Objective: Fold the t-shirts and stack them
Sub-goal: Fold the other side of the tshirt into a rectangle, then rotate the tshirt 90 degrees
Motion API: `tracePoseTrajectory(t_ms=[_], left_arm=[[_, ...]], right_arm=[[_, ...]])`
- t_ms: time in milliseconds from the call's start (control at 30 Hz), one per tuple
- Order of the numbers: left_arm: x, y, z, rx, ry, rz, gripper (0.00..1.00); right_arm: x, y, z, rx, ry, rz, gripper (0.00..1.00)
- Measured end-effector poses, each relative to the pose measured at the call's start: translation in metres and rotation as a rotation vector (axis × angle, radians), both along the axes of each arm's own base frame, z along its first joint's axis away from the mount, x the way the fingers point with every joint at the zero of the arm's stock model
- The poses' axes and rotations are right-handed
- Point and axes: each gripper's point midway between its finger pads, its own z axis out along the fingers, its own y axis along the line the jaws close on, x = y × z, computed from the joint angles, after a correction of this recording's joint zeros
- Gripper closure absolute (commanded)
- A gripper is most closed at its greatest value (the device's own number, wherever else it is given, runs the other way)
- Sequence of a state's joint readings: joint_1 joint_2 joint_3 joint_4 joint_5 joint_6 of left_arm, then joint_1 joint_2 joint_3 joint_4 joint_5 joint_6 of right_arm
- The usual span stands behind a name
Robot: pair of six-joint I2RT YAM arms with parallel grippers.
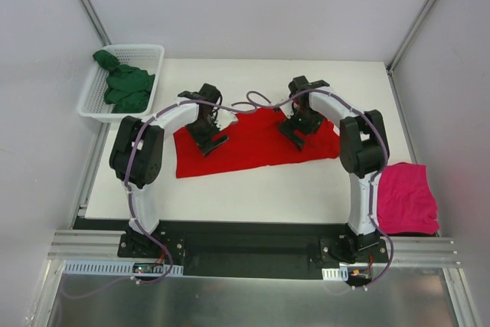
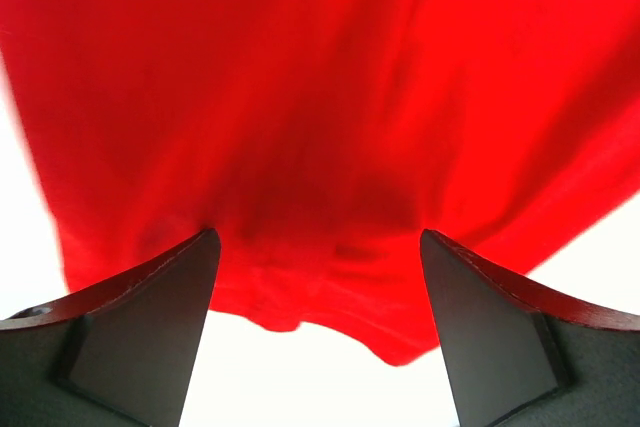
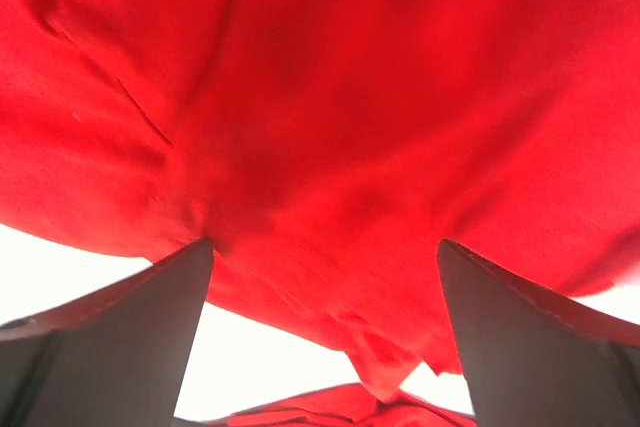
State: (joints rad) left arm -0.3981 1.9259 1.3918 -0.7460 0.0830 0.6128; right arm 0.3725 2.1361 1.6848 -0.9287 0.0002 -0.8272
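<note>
left gripper (image 2: pixel 315 245), right gripper (image 3: pixel 325 247) agape over red t-shirt (image 1: pixel 253 149), perhaps touching

1. Red tee (image 1: pixel 256 143): plain bright red, darker in the creases.
2. Pink tee (image 1: pixel 406 198): plain magenta-pink.
3. Green tee (image 1: pixel 126 88): plain dark green.
4. Basket (image 1: pixel 157 67): white, open mesh pattern.
5. Desk (image 1: pixel 253 189): plain white.
6. Left pincer (image 1: pixel 208 137), right pincer (image 1: pixel 295 132): black.
7. Left arm (image 1: pixel 144 204), right arm (image 1: pixel 366 197): white shells, black joints.

Bright even light; wrist views soft (whites blown out).
</note>
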Motion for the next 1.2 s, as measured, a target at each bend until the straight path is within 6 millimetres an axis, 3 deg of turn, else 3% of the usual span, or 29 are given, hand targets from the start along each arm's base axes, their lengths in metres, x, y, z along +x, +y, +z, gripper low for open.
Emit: tracePoseTrajectory(t_ms=[133, 400, 667, 933, 1200], left_arm=[[0.014, 0.001, 0.004, 0.014, -0.056, 0.002, 0.19], [0.02, 0.0, -0.006, 0.02, -0.06, 0.002, 0.19], [0.022, -0.001, -0.015, 0.024, -0.055, -0.006, 0.2], [0.023, -0.002, -0.015, 0.025, -0.051, -0.006, 0.2], [0.026, 0.0, -0.016, 0.029, -0.045, -0.012, 0.2]], right_arm=[[0.01, 0.001, 0.013, 0.021, -0.071, -0.025, 0.02], [0.018, 0.005, 0.032, 0.08, -0.176, -0.042, 0.03], [0.02, -0.007, 0.012, 0.032, -0.195, -0.037, 0.02], [0.047, -0.014, 0.002, 0.006, -0.302, -0.027, 0.02], [0.071, -0.007, 0.003, 0.012, -0.348, 0.01, 0.02]])
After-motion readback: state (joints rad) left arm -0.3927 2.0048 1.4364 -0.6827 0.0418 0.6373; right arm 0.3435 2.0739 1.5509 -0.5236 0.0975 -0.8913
